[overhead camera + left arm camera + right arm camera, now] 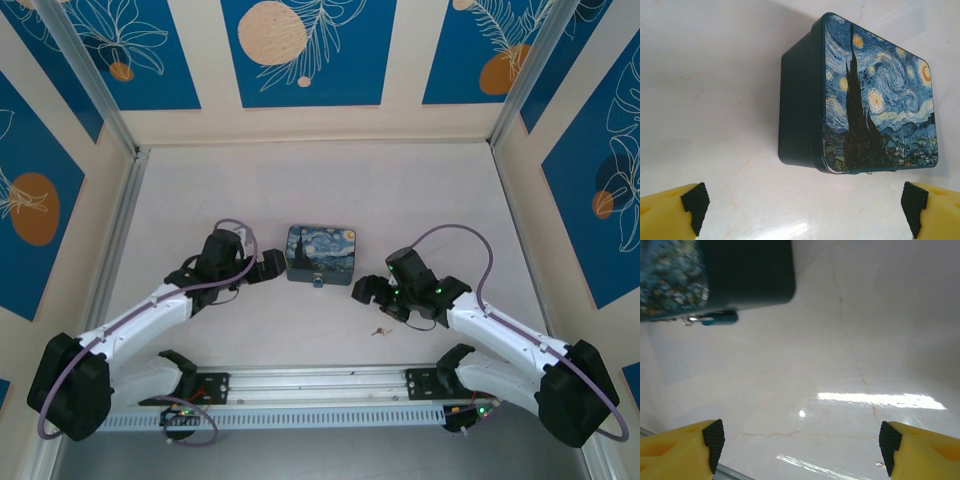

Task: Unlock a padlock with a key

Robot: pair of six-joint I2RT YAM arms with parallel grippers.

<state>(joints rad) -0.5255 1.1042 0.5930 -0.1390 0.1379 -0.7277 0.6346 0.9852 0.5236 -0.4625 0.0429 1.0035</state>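
While the box (320, 253) sat mid-table, the padlock (720, 317) rested against its front side, and the key (379, 329) lay nearer than the box, to its right. The left gripper (278, 264) and right gripper (360, 291) flanked the box — jaws parted wide.

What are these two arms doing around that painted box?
The left gripper and right gripper are both open and empty, one on each side of the box. The padlock sits at the box's near side. The key lies on the table near the right gripper, not yet picked up.
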